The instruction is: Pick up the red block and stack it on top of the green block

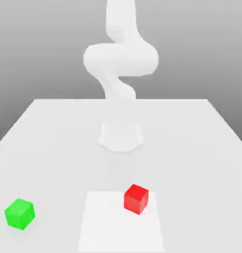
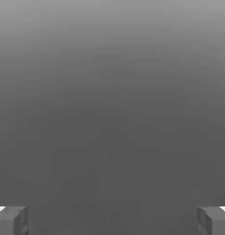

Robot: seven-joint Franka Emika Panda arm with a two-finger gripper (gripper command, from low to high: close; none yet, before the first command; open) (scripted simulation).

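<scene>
table [image 1: 59, 163]: long carry may misplace release | arm [image 1: 121, 59]: raised, hasty descent could knock red | gripper [image 2: 112, 221]: open, empty; misaligned close could pinch corners | red [image 1: 136, 199]: on white patch [image 1: 108, 230], angled | green [image 1: 20, 214]: exterior view's left, angled; off-centre release could topple red

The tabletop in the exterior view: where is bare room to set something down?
The table is bare between the green block and the white square, and right of the red block. The square's far right corner is crowded by that block.
</scene>
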